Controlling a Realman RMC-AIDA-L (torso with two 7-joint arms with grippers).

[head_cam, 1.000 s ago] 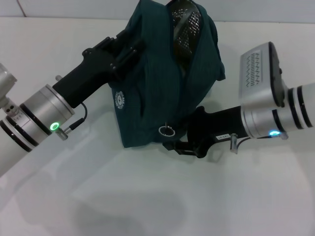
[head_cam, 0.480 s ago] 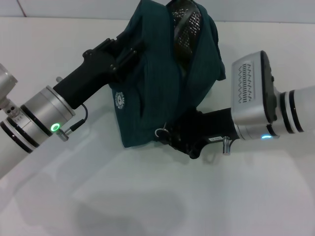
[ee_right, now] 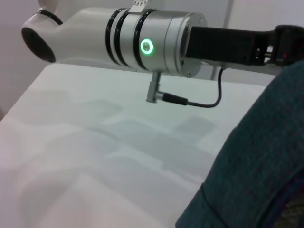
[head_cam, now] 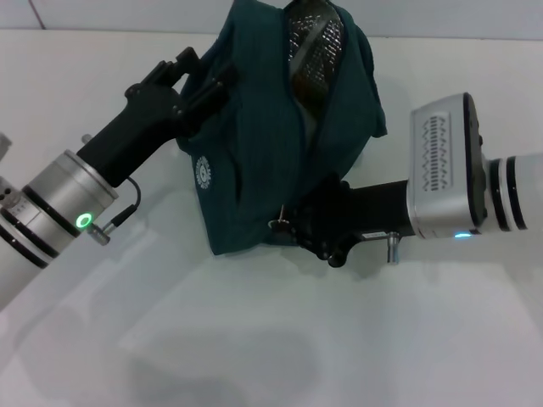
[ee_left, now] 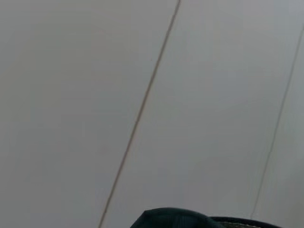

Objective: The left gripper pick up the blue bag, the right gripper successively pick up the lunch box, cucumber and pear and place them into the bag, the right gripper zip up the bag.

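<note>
1. At upper centre of the head view, the blue bag point(head_cam: 280, 144) is upright, its mouth gaping so that foil lining is seen; the lunch box, cucumber and pear are not seen.
2. From the left, the left gripper point(head_cam: 191, 85) is letting go of the bag's upper edge.
3. At the bag's lower right, the right gripper point(head_cam: 297, 231) is set against the zipper ring point(head_cam: 277, 224); whether the ring is pinched cannot be told.
4. If the ring is only half caught, it may slip out during the pull, or the slack fabric may bunch and jam the zipper.

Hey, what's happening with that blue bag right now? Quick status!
Left end effector letting go of blue bag's side. Right end effector at the ring zipper pull, low on the bag. Nothing blocking.
</note>
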